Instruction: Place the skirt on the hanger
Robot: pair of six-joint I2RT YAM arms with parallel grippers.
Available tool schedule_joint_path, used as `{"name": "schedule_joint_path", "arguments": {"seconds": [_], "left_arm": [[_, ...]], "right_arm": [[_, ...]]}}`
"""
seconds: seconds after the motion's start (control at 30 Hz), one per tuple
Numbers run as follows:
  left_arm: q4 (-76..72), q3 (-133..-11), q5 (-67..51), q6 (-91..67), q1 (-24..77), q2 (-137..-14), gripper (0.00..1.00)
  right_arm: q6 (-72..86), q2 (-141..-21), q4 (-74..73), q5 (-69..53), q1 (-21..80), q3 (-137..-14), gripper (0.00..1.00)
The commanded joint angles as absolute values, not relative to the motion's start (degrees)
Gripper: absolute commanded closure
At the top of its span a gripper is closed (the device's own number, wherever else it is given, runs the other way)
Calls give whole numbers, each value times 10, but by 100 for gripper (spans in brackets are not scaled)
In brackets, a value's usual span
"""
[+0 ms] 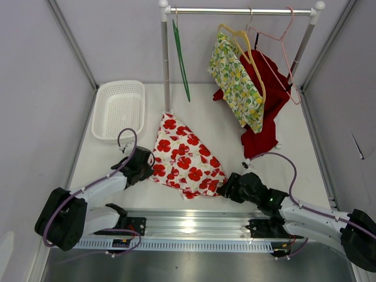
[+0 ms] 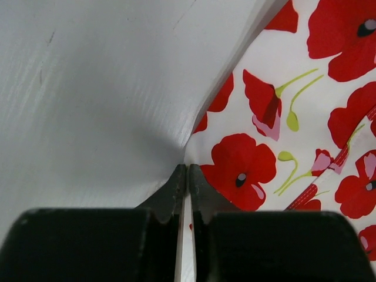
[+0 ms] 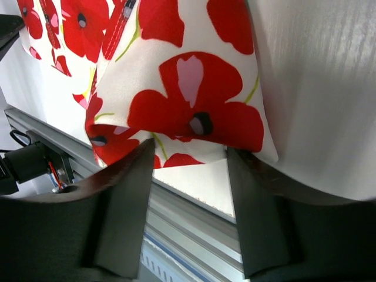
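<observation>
A white skirt [image 1: 185,155] with red poppies lies flat on the counter [image 1: 294,153], its wide near edge running left to right between the arms. The left end effector [image 1: 153,167] is clenched on the skirt's left corner. The right end effector [image 1: 225,189] is released, jaws straddling the right corner. An empty green hanger [image 1: 181,59] hangs well beyond.

Poppy-print white skirt [image 1: 185,157] flat on the table [image 1: 205,111], green hanger [image 1: 181,61] on the rail [image 1: 241,11] behind.
</observation>
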State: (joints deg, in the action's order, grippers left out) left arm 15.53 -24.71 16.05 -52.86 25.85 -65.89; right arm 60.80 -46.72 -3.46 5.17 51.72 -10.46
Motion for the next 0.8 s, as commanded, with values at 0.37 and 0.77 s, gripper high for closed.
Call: {"name": "schedule_joint_path", "arguments": {"seconds": [0.37, 0.77], "left_arm": [[219, -272, 125, -480, 256, -594, 100], [344, -473, 113, -392, 255, -509, 100]], "right_arm": [[608, -392, -111, 81, 505, -136, 84], [494, -344, -270, 6, 334, -341, 100]]}}
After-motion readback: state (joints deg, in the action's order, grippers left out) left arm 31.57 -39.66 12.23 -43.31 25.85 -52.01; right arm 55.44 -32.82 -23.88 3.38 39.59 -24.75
